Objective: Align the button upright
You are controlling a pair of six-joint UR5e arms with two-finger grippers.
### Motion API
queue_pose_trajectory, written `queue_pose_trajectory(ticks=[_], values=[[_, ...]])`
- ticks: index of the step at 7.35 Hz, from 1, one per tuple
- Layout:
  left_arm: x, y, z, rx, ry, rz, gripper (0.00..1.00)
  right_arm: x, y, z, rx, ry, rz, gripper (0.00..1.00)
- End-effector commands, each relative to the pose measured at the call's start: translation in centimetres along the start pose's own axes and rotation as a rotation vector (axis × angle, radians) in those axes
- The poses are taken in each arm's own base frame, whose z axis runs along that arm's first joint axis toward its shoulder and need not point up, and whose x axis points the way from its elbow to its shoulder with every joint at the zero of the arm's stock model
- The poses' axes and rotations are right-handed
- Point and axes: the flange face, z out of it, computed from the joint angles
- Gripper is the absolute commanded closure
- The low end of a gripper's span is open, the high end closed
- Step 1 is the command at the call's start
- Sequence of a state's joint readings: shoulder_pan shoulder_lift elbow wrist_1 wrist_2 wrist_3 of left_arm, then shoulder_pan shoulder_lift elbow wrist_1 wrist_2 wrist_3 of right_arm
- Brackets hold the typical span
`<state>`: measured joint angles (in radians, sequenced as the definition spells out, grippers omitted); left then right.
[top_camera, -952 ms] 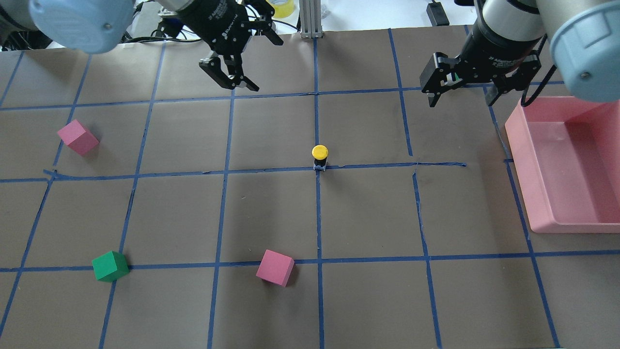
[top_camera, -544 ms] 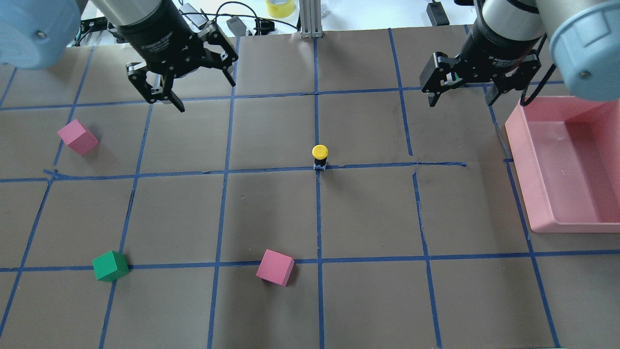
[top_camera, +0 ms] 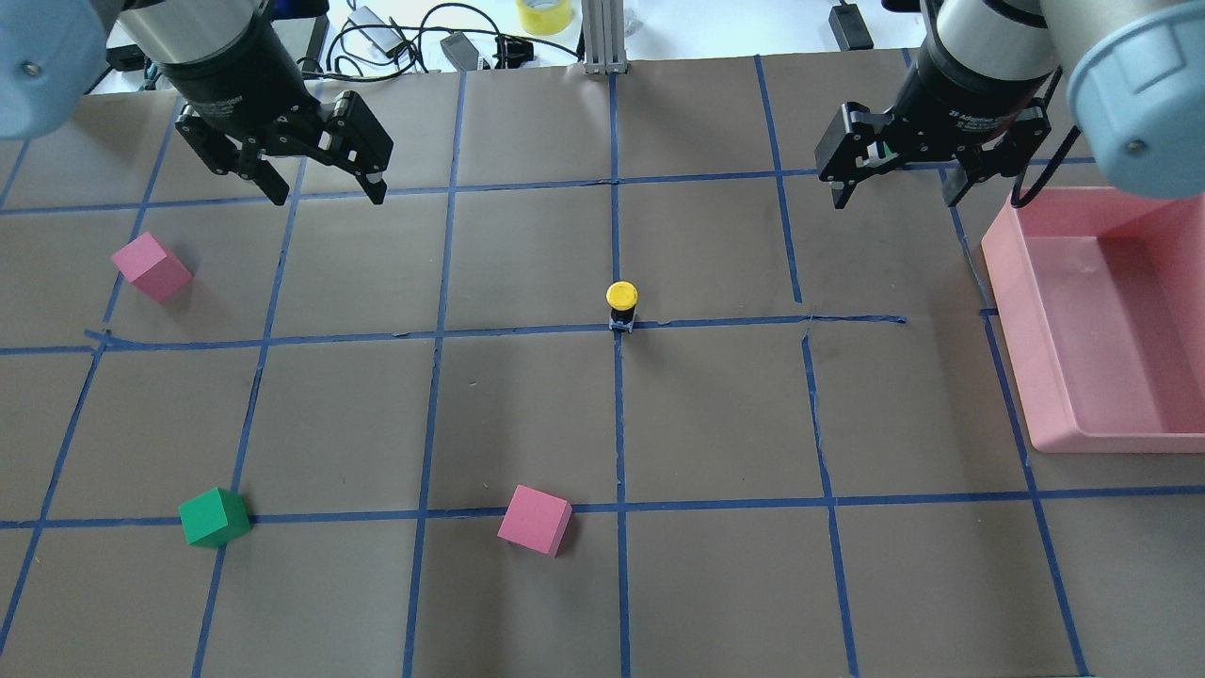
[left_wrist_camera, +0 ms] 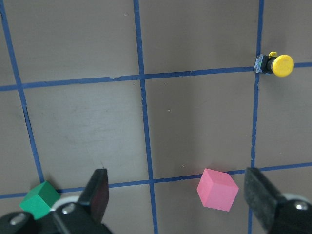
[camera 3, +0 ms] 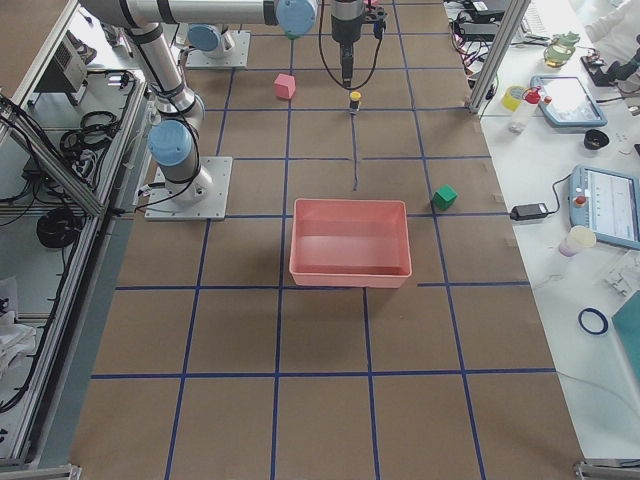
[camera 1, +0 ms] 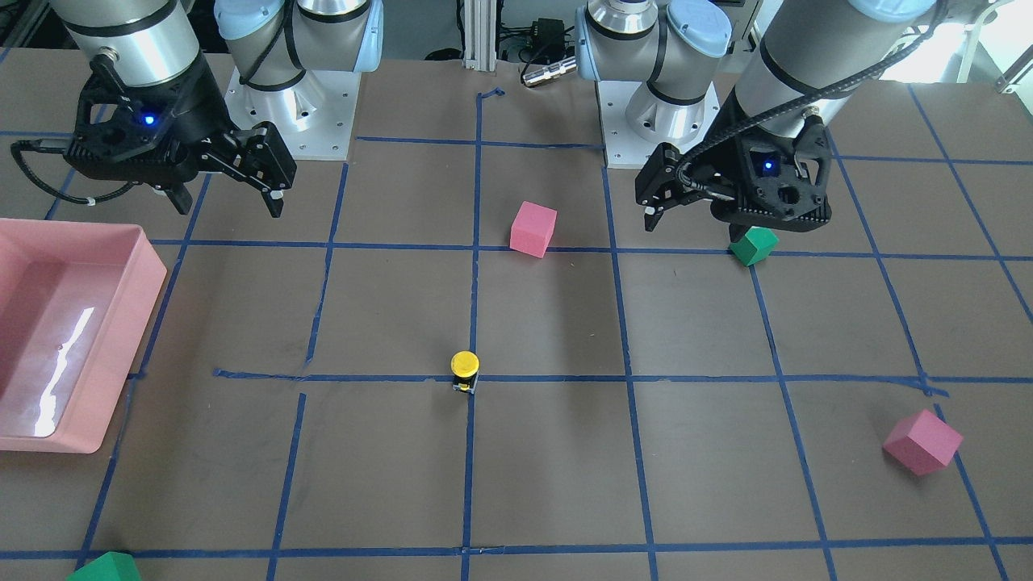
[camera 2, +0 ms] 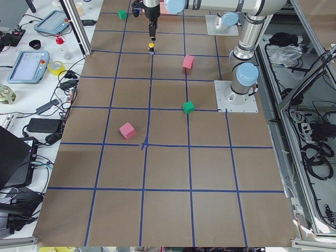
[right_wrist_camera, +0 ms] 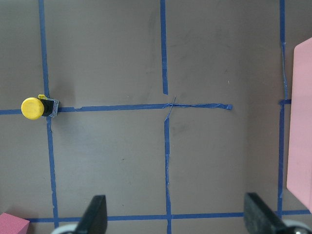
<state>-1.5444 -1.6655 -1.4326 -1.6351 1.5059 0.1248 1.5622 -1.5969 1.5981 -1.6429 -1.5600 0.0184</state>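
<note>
The button (top_camera: 621,299) has a yellow cap and black body. It stands upright on the crossing of blue tape lines at the table's middle. It also shows in the front view (camera 1: 464,367) and both wrist views (left_wrist_camera: 278,65) (right_wrist_camera: 36,108). My left gripper (top_camera: 329,193) is open and empty, high over the far left, well away from the button. My right gripper (top_camera: 894,193) is open and empty, high over the far right, also far from the button.
A pink tray (top_camera: 1012,311) sits at the right edge. Two pink cubes (top_camera: 151,266) (top_camera: 535,520) and a green cube (top_camera: 215,516) lie on the left half. Another green cube (camera 1: 105,569) lies at the far side near the tray.
My left gripper has swung left from the back centre to the back left and has turned. The right gripper and the button have not moved.
</note>
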Motion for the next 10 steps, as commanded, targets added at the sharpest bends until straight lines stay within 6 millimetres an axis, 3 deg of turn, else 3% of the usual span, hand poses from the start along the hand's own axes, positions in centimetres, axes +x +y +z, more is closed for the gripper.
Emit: queue_pose_trajectory(ticks=[1,3,10], values=[[-0.41,-0.63,-0.93,0.029,-0.003,0.002,0.00,-0.04,0.02,0.01,0.000,0.000,-0.001,0.00],[-0.41,-1.41,-1.38,0.110,-0.015,0.018,0.00,-0.04,-0.03,0.09,-0.002,0.000,-0.001,0.00],[-1.10,-1.41,-0.82,0.115,-0.079,-0.013,0.00,-0.48,0.06,-0.11,0.006,-0.007,-0.004,0.00]])
